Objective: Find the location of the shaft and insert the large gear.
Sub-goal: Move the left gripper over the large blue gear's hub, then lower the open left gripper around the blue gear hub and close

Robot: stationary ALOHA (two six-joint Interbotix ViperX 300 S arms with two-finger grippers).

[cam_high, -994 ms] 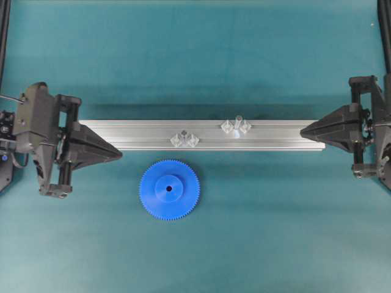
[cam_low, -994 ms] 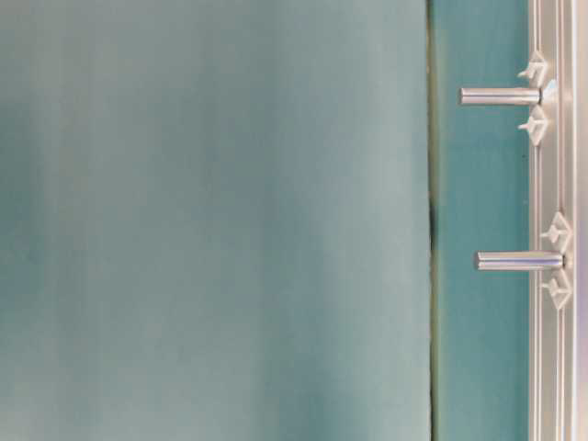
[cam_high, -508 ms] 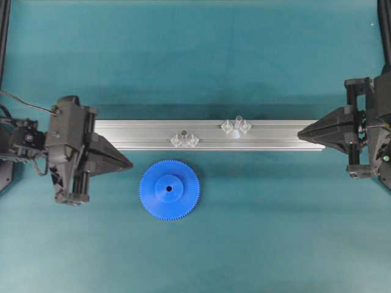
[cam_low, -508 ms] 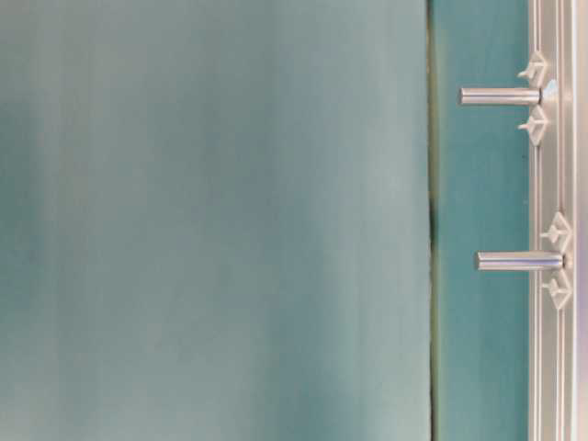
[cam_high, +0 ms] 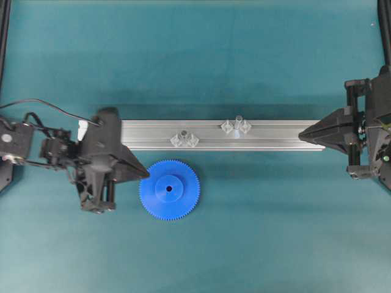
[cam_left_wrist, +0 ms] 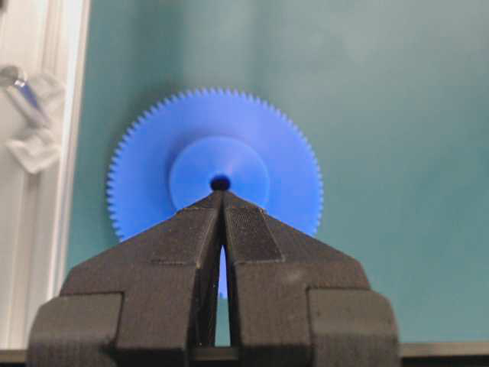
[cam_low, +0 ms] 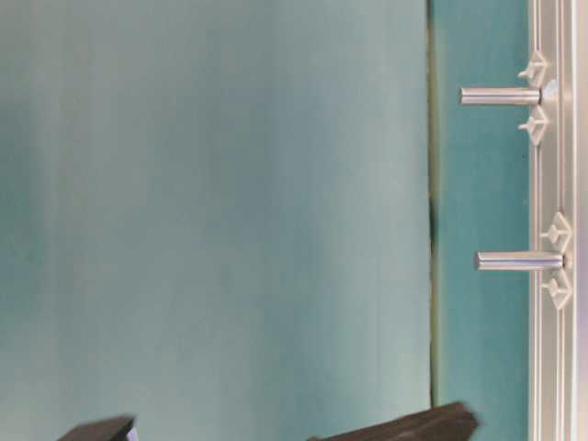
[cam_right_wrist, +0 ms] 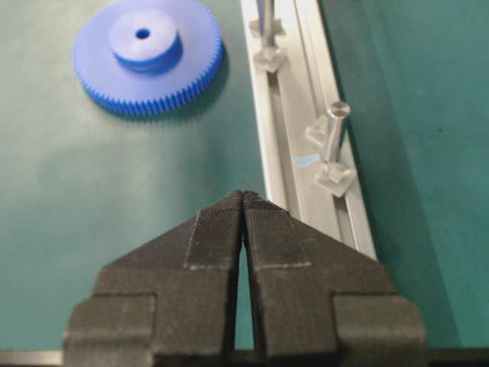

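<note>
The bright blue toothed plastic gear wheel (cam_high: 169,190) lies flat on the teal desk (cam_high: 275,232), just beside the long aluminium rail (cam_high: 269,135). The slim pale-grey upright shaft (cam_high: 238,122) stands on that rail between two clear diamond mounts. The left pincer (cam_high: 146,174), pressed together, points at the gear's rim. The right pincer (cam_high: 300,131), also pressed together, sits at the rail's far end.

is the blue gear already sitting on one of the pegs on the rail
No, the large gear lies flat on the green mat beside the aluminium rail, with its centre hole empty and both pegs bare.
</note>
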